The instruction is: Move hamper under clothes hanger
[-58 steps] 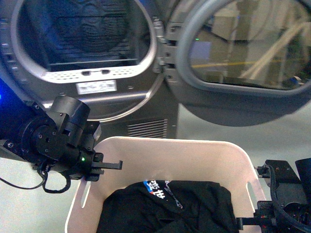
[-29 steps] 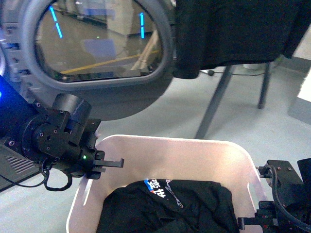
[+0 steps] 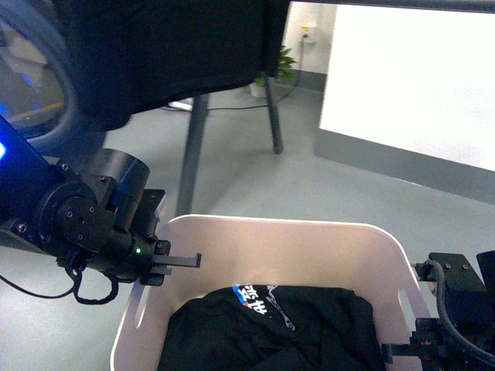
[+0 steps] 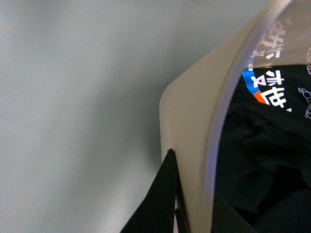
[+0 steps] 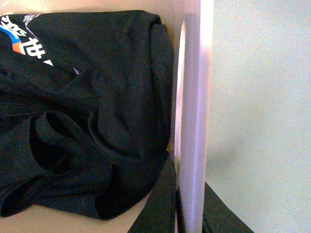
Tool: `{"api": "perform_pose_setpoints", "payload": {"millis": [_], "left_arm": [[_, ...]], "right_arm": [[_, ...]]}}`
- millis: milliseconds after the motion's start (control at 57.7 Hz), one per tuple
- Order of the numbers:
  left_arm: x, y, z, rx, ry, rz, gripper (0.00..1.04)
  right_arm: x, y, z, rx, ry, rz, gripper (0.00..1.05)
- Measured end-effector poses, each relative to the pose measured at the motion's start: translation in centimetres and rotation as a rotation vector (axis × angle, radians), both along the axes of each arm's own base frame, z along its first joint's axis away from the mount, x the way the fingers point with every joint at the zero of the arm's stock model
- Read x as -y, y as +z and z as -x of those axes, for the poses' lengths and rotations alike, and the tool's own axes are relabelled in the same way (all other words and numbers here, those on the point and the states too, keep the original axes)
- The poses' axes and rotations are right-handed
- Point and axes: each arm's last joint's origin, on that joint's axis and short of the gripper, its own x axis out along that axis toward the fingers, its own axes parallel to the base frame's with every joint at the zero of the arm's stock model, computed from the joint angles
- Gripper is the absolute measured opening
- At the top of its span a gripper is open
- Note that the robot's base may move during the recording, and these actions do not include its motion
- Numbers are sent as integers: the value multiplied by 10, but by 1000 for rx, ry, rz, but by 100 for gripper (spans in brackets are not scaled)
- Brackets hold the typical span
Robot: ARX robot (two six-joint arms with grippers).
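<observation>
The beige hamper (image 3: 278,226) fills the lower middle of the front view, with a black printed garment (image 3: 271,328) lying in it. My left gripper (image 3: 166,263) is shut on the hamper's left rim, and my right gripper (image 3: 402,352) is shut on its right rim. In the left wrist view the hamper wall (image 4: 194,121) runs between the jaws of the left gripper (image 4: 192,213). In the right wrist view the rim (image 5: 194,97) sits between the jaws of the right gripper (image 5: 189,208). The clothes hanger's slanted dark leg (image 3: 193,147) stands just behind the hamper. Its bar (image 3: 402,4) runs along the top.
A black garment (image 3: 170,54) hangs from the rack, above and to the left of the hamper. The dryer door's edge (image 3: 39,100) shows at far left. A white wall panel (image 3: 410,77) and a potted plant (image 3: 282,62) stand behind. Grey floor (image 3: 309,178) lies beyond the hamper.
The view has swung right. The dryer and its door have slid off to the left, and the rack with its hanging garment now stands ahead. Hamper and grippers keep their places in the frame.
</observation>
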Motion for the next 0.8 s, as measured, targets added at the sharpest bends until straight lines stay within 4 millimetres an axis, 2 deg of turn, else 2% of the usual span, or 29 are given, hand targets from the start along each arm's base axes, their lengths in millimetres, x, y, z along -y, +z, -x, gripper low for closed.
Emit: {"api": "perform_pose_setpoints", "payload": {"millis": [537, 693, 797], "left_arm": [[-1, 0, 0, 0, 4, -3, 4], [12, 0, 2, 0, -34, 7, 4], [6, 0, 1, 2, -12, -2, 4]], "right_arm": [[0, 0, 0, 1, 1, -1, 3], [7, -1, 1, -3, -35, 20, 3], [3, 0, 1, -4, -12, 2, 3]]}}
